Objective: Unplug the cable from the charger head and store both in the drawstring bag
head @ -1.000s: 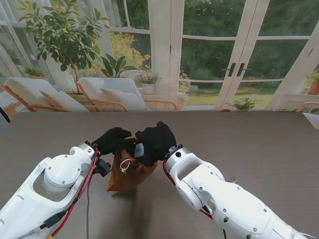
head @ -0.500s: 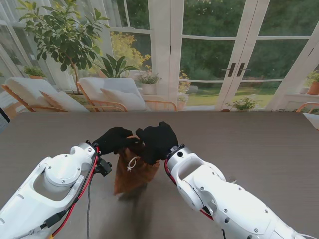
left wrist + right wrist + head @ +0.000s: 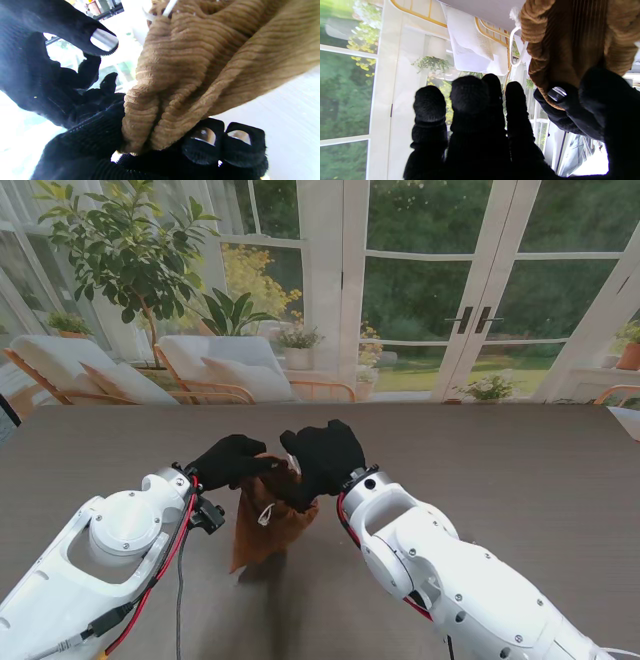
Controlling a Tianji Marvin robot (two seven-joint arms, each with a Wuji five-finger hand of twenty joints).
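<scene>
Our left hand (image 3: 232, 460) pinches the drawstring bag (image 3: 268, 515) mid-frame; the right hand (image 3: 322, 460) still touches its rim, fingers (image 3: 470, 100) now partly open—contents presumably stowed.

the brown corduroy drawstring bag (image 3: 266, 515) hangs at the middle of the grey wooden table (image 3: 520, 470), its lower end near me and its gathered top farther off. the black-gloved left hand (image 3: 232, 461) sits at the bag's top on the left side, pinching the fabric; the black-gloved right hand (image 3: 322, 457) sits at the top on the right side, touching the rim. the two hands lie just beside each other, with the bag's mouth between them. the white drawstring cord (image 3: 266, 513) dangles on the bag's front, between the two arms.
</scene>
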